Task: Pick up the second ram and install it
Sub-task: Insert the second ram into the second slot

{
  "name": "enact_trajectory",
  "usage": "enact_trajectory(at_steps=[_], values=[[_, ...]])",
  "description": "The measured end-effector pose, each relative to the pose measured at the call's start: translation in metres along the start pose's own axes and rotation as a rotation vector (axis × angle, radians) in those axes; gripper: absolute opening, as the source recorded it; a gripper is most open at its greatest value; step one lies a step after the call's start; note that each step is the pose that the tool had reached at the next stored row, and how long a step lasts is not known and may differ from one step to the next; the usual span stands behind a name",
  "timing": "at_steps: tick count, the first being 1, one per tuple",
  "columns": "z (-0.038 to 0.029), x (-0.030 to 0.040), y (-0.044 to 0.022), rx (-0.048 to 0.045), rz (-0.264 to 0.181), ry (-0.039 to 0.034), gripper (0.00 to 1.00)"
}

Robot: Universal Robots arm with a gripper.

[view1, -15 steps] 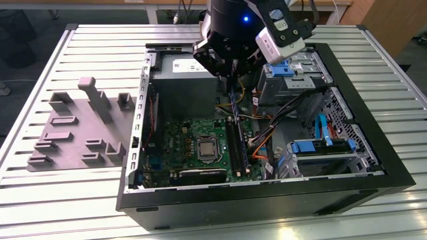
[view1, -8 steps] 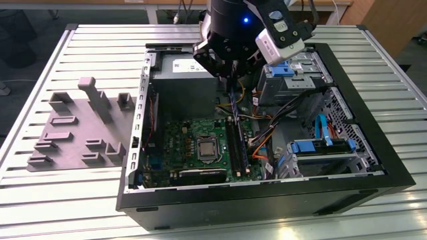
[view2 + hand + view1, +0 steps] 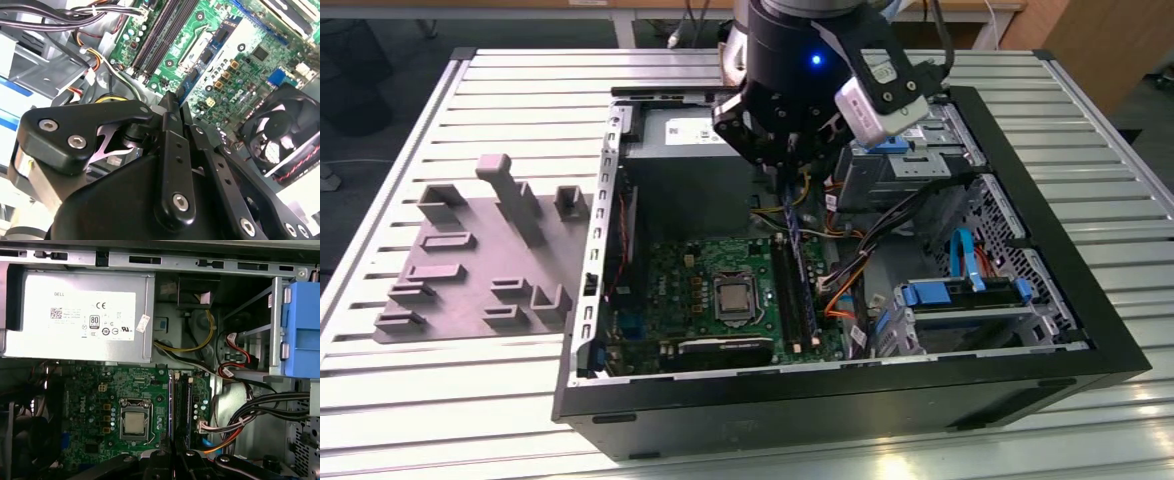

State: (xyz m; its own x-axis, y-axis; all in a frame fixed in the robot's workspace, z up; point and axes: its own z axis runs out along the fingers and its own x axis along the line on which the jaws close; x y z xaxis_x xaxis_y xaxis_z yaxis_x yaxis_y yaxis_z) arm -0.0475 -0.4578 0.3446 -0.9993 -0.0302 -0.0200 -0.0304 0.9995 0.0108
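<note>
The second ram (image 3: 175, 444) showed as a long blue stick clamped in the closed pincer (image 3: 175, 456), above the motherboard (image 3: 100, 390) slots (image 3: 181, 405). Seating it well would need it square over 1 free slot; its length was in view

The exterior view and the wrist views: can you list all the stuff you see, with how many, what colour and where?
Computer case: one, black, open, on the slatted table.
Table: one, silver-grey slats.
Motherboard: one, green, on the case floor.
Ram: one long blue stick, standing at the long slots below the claw.
Power supply: one, silver, at the case's far wall.
Fan: one, black, beside the motherboard.
Drive brackets: blue, at the exterior view's right.
Cables: several, orange, yellow, black.
Parts tray: one, grey, at the exterior view's left.
Claw: one, black, over the slots.
</note>
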Motion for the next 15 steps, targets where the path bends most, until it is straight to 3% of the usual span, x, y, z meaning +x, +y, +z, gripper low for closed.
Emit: enact_trajectory(at_steps=[3, 11, 15], values=[[0.0055, 0.0000, -0.0001, -0.0004, -0.026, 0.0006, 0.14], [0.0196, -0.0001, -0.0002, -0.0005, -0.022, 0.0005, 0.14], [0.0198, -0.0002, -0.0003, -0.0003, -0.022, 0.0006, 0.14]])
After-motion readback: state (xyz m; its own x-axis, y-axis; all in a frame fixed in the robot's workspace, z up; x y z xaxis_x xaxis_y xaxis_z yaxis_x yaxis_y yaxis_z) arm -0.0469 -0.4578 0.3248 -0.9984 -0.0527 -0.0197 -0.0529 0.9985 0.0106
